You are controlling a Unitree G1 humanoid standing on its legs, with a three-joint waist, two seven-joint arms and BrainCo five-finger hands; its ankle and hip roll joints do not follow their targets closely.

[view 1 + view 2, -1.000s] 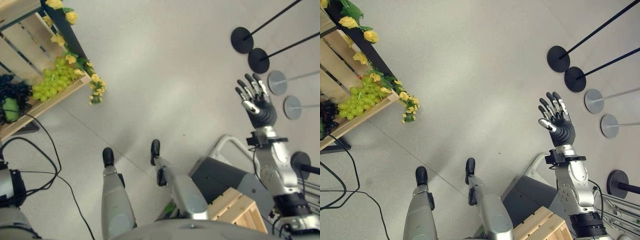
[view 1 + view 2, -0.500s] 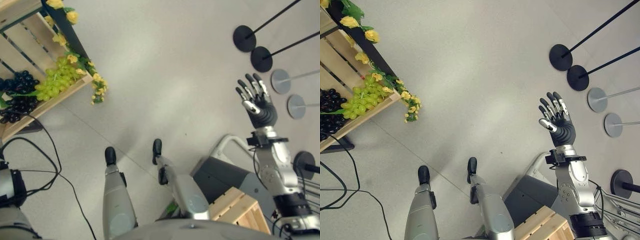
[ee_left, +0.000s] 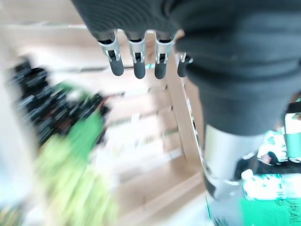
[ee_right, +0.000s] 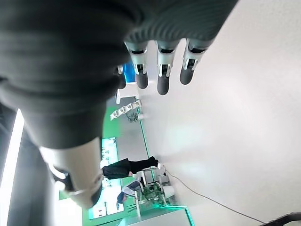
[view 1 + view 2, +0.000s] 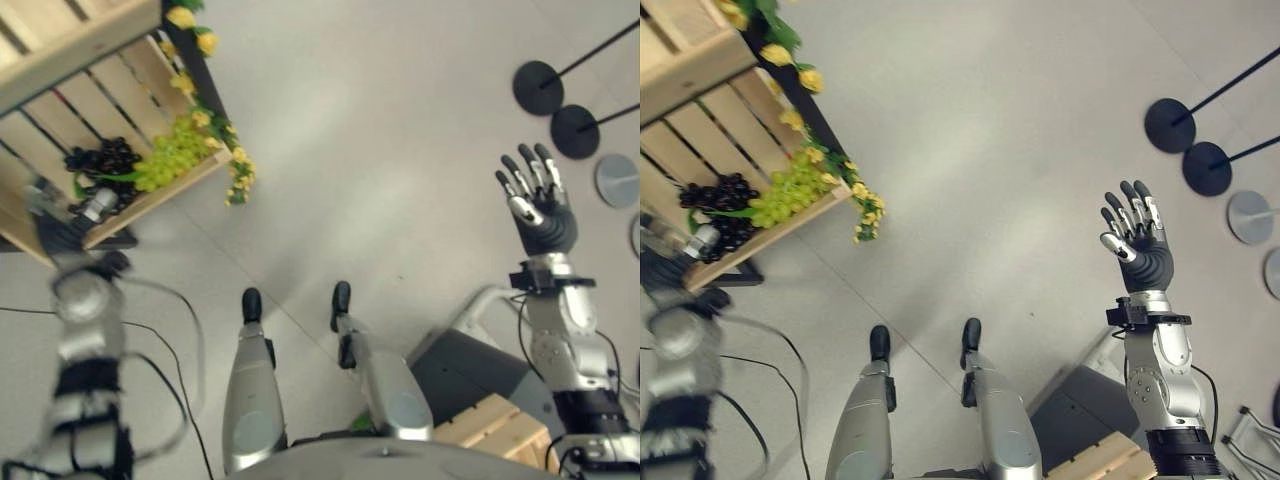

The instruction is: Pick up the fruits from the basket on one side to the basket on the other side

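Left eye view, fruit: green grapes (image 5: 178, 162) and dark grapes (image 5: 103, 163) lie side by side in the wooden crate (image 5: 95, 100) at far left, behind its near edge trimmed with yellow flowers (image 5: 236, 172).
Left eye view, left hand (image 5: 92, 204): blurred, just at the crate's near edge beside the dark grapes; nothing can be made out in it.
Left eye view, right hand (image 5: 536, 202): raised over bare floor (image 5: 380, 130) at right, well apart from the fruit, fingers spread and empty; round stand bases (image 5: 560, 110) lie beyond it.
Right eye view: same layout; a second wooden crate (image 5: 1095, 465) shows at the near right, likely the destination.
Left wrist view, fingers (image 3: 136, 59): straight and released, holding nothing, pointing toward the crate slats with both grape bunches blurred close beyond.
Right wrist view, fingers (image 4: 162, 66): straight and released, touching nothing, floor beyond.
Risk, grasp: grapes are soft and loose on the stem; a partial grip could shed berries or drop the bunch.
Risk, reach: the hand may catch the crate edge or flower trim on its way in.
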